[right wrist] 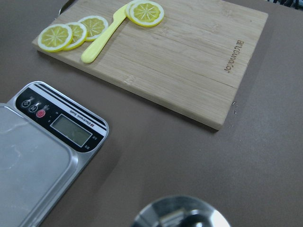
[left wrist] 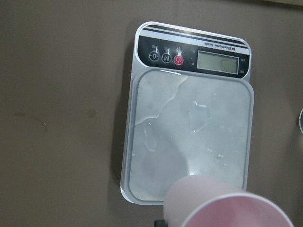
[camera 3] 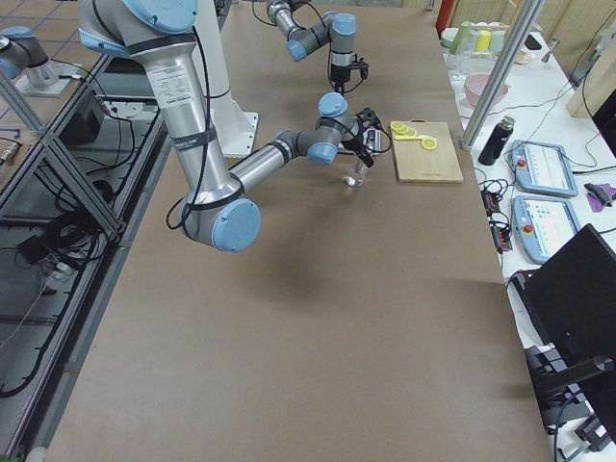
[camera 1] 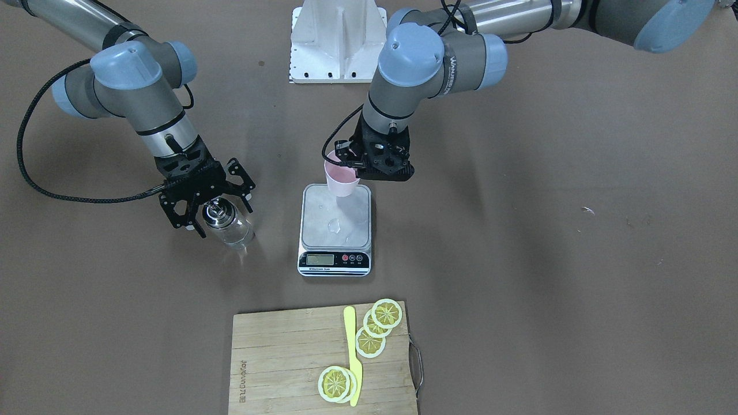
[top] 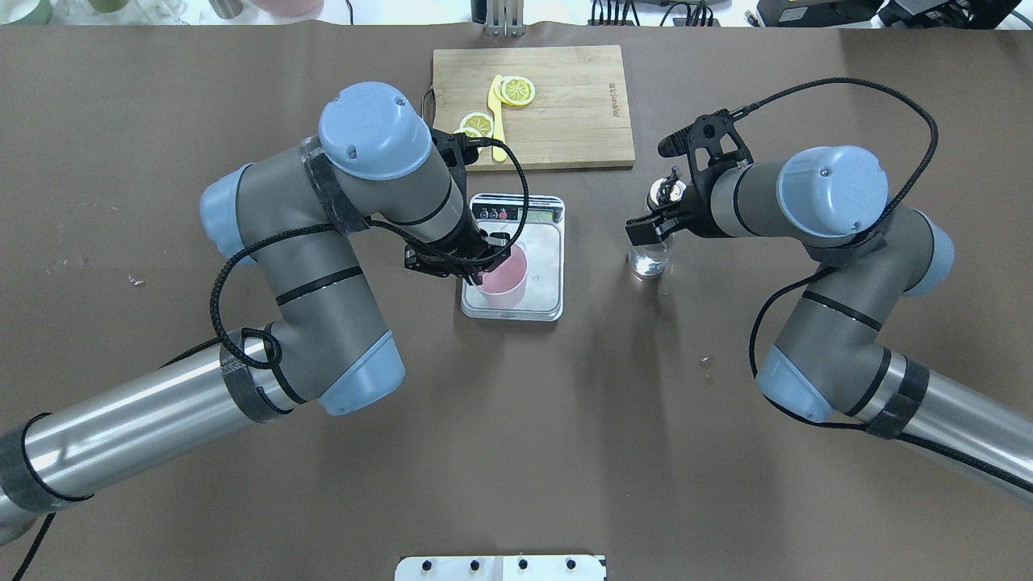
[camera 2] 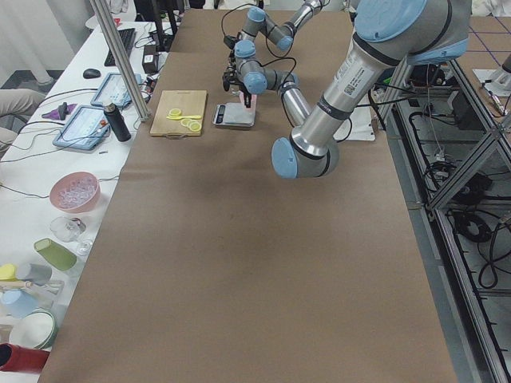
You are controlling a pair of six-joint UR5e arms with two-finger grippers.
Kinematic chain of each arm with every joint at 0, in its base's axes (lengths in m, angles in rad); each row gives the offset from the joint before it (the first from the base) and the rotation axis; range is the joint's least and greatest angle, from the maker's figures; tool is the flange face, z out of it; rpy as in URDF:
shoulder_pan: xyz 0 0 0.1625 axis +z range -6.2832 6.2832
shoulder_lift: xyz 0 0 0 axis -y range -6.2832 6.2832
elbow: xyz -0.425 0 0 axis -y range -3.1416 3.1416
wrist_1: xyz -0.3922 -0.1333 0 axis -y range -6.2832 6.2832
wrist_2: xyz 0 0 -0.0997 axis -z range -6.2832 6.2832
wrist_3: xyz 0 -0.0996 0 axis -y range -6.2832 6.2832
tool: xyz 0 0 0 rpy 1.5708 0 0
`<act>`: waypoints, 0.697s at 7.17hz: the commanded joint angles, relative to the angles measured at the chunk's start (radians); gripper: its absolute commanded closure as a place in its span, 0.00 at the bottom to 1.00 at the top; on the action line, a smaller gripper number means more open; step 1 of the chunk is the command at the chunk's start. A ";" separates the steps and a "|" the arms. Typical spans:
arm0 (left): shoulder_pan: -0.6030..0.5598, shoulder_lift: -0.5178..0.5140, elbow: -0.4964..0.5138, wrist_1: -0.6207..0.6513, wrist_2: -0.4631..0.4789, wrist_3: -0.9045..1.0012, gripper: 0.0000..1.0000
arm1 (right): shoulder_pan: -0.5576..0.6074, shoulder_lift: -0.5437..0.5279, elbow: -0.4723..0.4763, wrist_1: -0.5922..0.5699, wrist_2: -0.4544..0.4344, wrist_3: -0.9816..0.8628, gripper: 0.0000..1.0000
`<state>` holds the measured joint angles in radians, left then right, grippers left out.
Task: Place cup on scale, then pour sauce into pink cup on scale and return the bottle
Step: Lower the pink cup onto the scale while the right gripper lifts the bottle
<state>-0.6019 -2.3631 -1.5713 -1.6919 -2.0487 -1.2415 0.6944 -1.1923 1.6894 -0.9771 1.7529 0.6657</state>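
The pale pink cup (camera 1: 341, 180) hangs in my left gripper (camera 1: 358, 168), which is shut on its rim. It is over the robot-side edge of the scale (camera 1: 334, 230); I cannot tell whether its base touches the silver plate. In the overhead view the cup (top: 506, 278) covers the near part of the scale (top: 542, 266). The plate looks wet in the left wrist view (left wrist: 189, 127). The clear glass bottle (camera 1: 230, 227) with its silver cap stands on the table beside the scale. My right gripper (camera 1: 221, 214) is open, with its fingers either side of the cap.
A wooden cutting board (camera 1: 288, 357) with lemon slices (camera 1: 377, 325) and a yellow plastic knife (camera 1: 353, 357) lies beyond the scale on the operators' side. The white robot base plate (camera 1: 337, 40) is at the table's robot edge. Brown table (camera 1: 548, 259) surrounds everything.
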 commanded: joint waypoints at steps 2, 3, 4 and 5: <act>0.001 -0.005 0.019 0.000 0.004 0.010 1.00 | 0.005 -0.003 -0.005 0.003 0.004 0.000 0.00; 0.001 -0.005 0.019 0.000 0.004 0.010 1.00 | 0.002 -0.012 -0.013 0.052 0.000 0.000 0.00; 0.001 -0.005 0.020 0.000 0.004 0.010 1.00 | -0.002 -0.020 -0.036 0.089 0.000 0.000 0.00; 0.001 -0.005 0.030 -0.005 0.004 0.010 1.00 | -0.006 -0.020 -0.040 0.090 0.000 0.000 0.00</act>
<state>-0.6014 -2.3684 -1.5491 -1.6931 -2.0449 -1.2318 0.6928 -1.2081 1.6607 -0.9057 1.7537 0.6657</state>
